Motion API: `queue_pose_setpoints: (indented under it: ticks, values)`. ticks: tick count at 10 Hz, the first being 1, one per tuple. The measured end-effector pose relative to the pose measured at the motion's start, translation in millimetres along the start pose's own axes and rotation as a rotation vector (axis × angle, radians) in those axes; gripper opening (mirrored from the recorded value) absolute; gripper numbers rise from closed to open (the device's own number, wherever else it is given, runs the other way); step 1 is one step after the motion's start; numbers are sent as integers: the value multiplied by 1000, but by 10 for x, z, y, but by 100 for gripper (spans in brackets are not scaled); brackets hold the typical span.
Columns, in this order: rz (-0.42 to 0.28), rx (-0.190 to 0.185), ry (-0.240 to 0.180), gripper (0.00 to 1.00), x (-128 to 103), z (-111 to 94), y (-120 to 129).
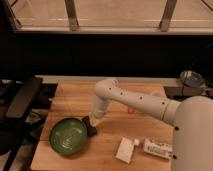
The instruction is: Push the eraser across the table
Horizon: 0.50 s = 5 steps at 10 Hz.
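Observation:
The eraser [90, 127] is a small black block on the light-brown wooden table [75, 100], right next to the right rim of the green bowl [68, 135]. My white arm reaches in from the right and bends down. My gripper [94, 120] is at the eraser, just above and right of it, and seems to touch it.
A white flat box [125, 149] and a white labelled tube [157, 148] lie near the table's front right. A black office chair [20, 100] stands left of the table. A small round mirror-like object [191, 78] sits beyond the far right corner. A dark wall and windows lie behind.

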Motion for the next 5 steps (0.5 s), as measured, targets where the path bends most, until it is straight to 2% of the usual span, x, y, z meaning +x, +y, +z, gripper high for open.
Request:
queue_pose_setpoints:
  ticks: [1,5]
  values:
    - [-3,-8,-5,0,4,62,-16]
    - [-9,-13,0,0,14,48,-9]
